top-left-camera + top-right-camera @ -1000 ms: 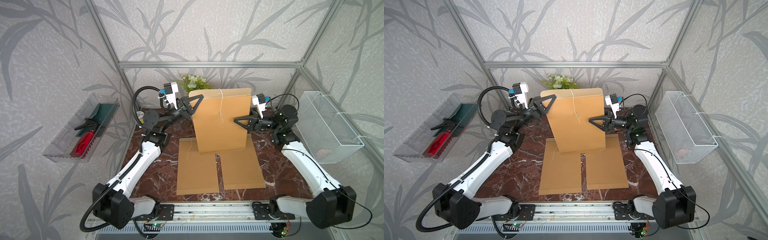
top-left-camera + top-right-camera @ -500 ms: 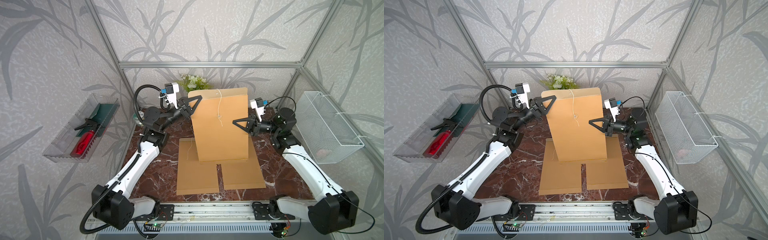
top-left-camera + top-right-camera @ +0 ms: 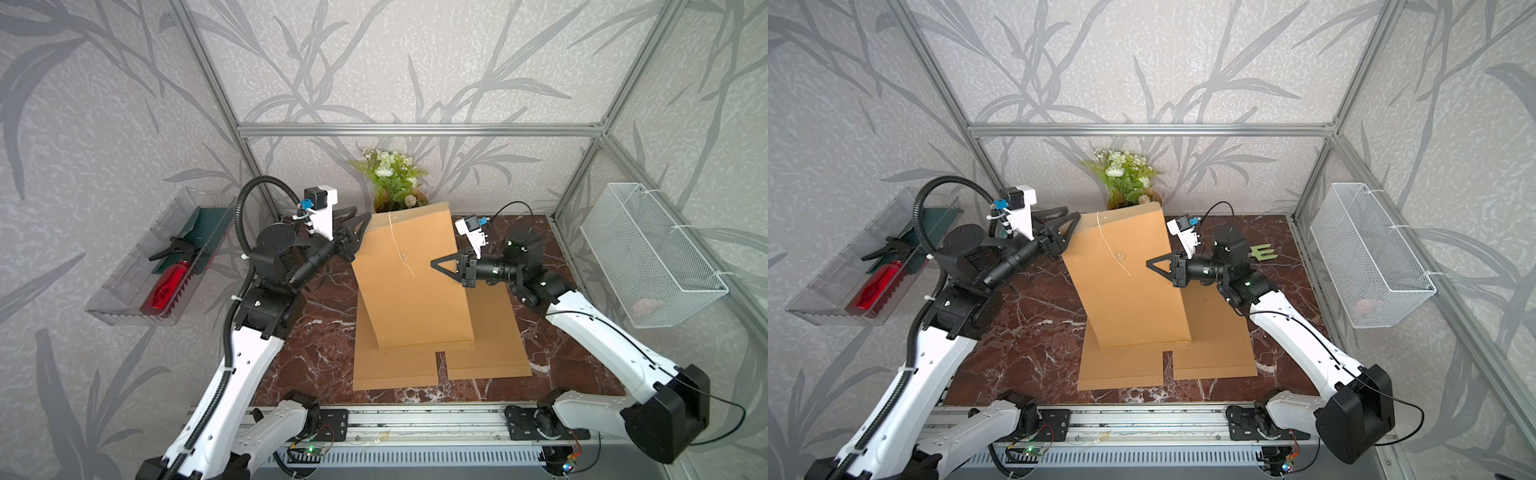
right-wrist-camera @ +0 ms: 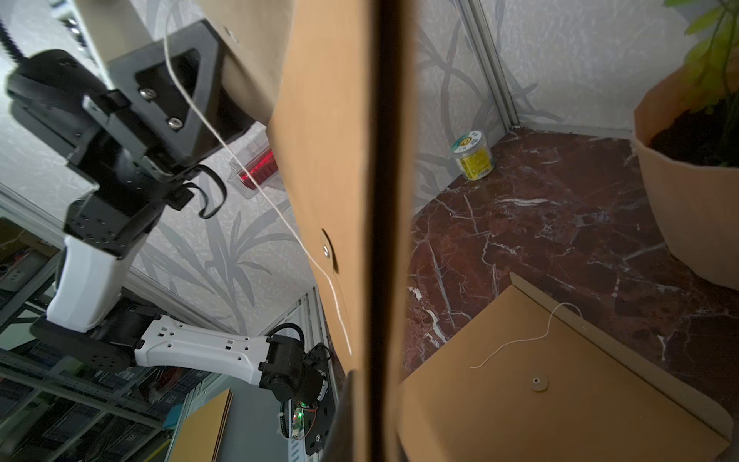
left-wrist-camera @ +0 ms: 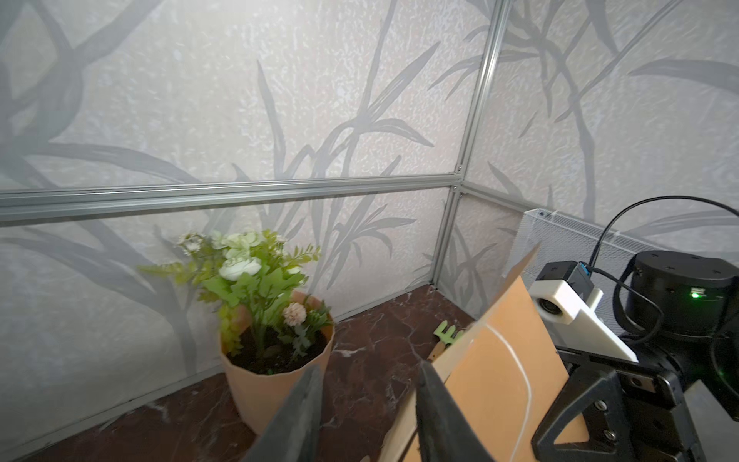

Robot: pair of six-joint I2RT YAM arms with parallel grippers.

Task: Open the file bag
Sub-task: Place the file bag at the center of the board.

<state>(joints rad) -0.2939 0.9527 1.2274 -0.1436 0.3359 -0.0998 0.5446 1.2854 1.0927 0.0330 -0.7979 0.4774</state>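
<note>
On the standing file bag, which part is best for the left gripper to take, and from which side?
Probably the top flap near its left corner, approached from the robot's left. The file bag stands tilted, the right gripper pinches its right edge, and the string hangs loose, so the flap seems free.

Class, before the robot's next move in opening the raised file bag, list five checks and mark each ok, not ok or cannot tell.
1. Right claw shut on the file bag side edge: ok.
2. Left claw gripping the top corner: not ok, jaws apart.
3. String hanging loose down the front: ok.
4. File bag standing straight: not ok, it leans.
5. Mouth of the file bag open: cannot tell.
</note>
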